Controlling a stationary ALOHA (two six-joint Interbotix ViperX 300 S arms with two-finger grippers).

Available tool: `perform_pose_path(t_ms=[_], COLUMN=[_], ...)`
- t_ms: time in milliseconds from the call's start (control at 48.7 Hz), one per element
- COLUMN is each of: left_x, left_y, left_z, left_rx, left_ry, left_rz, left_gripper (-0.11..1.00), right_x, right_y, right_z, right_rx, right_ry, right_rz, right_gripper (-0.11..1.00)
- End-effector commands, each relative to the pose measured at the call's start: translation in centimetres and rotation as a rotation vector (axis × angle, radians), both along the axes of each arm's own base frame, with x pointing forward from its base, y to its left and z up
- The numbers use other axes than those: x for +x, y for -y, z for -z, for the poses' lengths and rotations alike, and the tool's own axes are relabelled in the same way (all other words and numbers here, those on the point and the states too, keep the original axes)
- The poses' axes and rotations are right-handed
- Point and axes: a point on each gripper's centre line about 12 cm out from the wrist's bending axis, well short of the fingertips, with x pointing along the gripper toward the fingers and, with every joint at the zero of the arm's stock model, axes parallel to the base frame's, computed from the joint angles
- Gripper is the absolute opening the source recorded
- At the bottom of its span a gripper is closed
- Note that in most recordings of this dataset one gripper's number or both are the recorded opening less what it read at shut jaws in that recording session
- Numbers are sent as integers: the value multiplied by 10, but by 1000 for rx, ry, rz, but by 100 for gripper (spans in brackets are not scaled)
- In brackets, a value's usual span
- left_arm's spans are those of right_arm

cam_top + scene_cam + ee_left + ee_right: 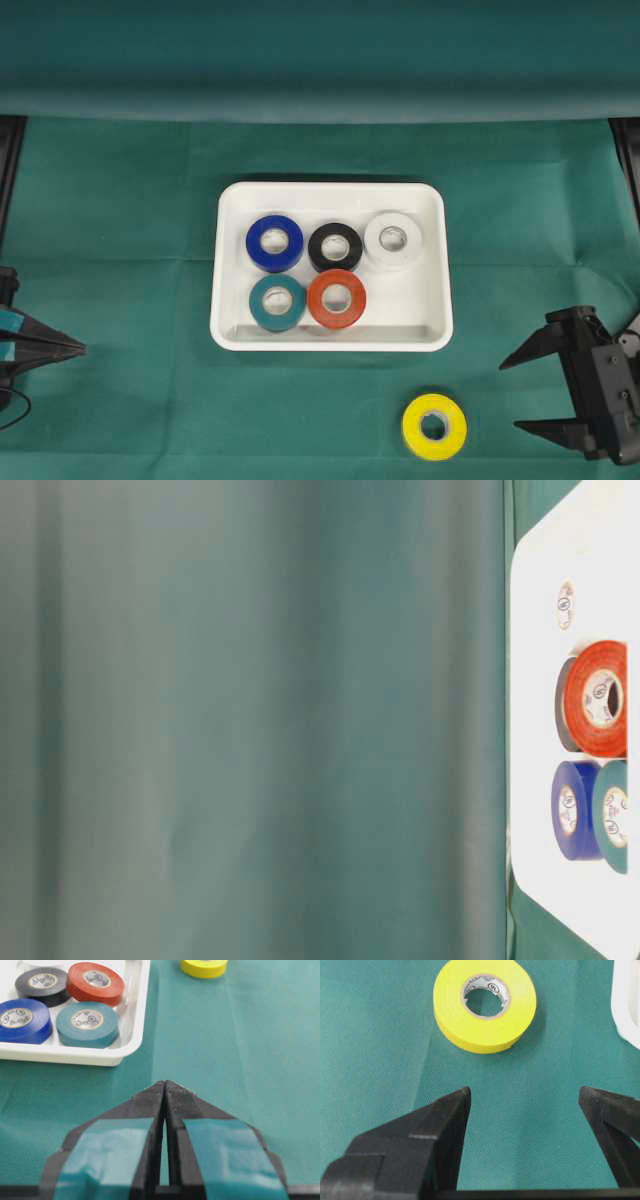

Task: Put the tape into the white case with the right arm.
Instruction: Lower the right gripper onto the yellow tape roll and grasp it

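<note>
A yellow tape roll (434, 427) (485, 1004) (204, 967) lies flat on the green cloth, just in front of the white case (229, 330) (131, 1035) (530, 680). My right gripper (512, 396) (524, 1091) is open, its two all-black fingers spread wide, with only cloth between them. It hangs to the right of the yellow roll, a short gap away. At the left edge my left gripper (80, 348) (165, 1083) is shut, its blue-banded fingers pressed tip to tip on nothing.
Inside the case lie several rolls: blue (275, 243), black (335, 246), white (392, 240), teal (278, 302) and red (337, 298). A raised green backdrop fold (320, 100) runs along the far side of the table.
</note>
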Motion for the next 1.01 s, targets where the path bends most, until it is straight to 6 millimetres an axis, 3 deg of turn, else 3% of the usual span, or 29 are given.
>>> perform_pose_path(t_ms=[0,329,637,986], left_x=[1,1,1,1], left_y=[0,0,0,0], left_z=[-4,-4,-4,-4], left_rx=[3,2,0,0], left_ry=[6,8,8,8], left_rz=[-1,-1,-2,-2], left_gripper=[0,0,0,0], right_x=[9,48,84,98], right_y=[-5,-36,-48,-52], right_z=[-7,-4,9,16], right_rx=[8,-11,-33,-43], right_ry=[19,-44,-101,-123], right_rz=[-17,-119,-136,-137], right_gripper=[80,80,80,80])
